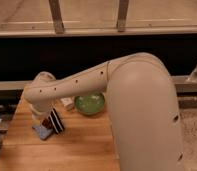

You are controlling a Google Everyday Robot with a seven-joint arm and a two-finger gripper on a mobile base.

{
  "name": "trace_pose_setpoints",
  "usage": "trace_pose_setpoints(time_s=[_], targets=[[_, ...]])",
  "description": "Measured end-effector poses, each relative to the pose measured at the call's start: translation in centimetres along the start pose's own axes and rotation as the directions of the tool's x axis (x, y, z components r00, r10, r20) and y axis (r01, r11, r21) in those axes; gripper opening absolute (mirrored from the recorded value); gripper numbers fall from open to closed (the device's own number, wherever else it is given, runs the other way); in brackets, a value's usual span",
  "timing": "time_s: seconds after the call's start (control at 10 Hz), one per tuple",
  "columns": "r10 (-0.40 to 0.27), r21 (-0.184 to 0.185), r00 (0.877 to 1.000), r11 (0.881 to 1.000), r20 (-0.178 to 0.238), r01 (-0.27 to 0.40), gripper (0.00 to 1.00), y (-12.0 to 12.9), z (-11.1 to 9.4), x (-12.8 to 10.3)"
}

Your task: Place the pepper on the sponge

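Observation:
My gripper (44,119) hangs under the white wrist at the left of the wooden table (77,150), mostly hidden by the forearm. It is shut on the pepper (46,123), a small dark red piece showing just below the wrist. The blue-grey sponge (39,132) lies flat on the table directly beneath and slightly left of the gripper. The pepper is over the sponge's near-right part; whether it touches the sponge I cannot tell.
A black block with white stripes (57,122) stands right beside the sponge. A green bowl (90,104) sits further right, with a small white object (67,103) at its left. My bulky arm covers the right of the view. A dark rail runs behind the table.

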State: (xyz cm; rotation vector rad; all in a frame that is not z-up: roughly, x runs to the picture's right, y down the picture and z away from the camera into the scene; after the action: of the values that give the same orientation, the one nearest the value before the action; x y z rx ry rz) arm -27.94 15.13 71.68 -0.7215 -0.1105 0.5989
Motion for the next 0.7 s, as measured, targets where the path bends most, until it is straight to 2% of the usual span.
trace_pose_setpoints(time_s=[0.3, 0.7], targets=[[0.002, -0.007, 1.0, 1.0, -0.003, -0.002, 0.0, -0.2, 0.2, 0.1], [-0.011, -0.066, 1.0, 0.998, -0.024, 0.009, 0.0, -0.2, 3.4, -0.2]])
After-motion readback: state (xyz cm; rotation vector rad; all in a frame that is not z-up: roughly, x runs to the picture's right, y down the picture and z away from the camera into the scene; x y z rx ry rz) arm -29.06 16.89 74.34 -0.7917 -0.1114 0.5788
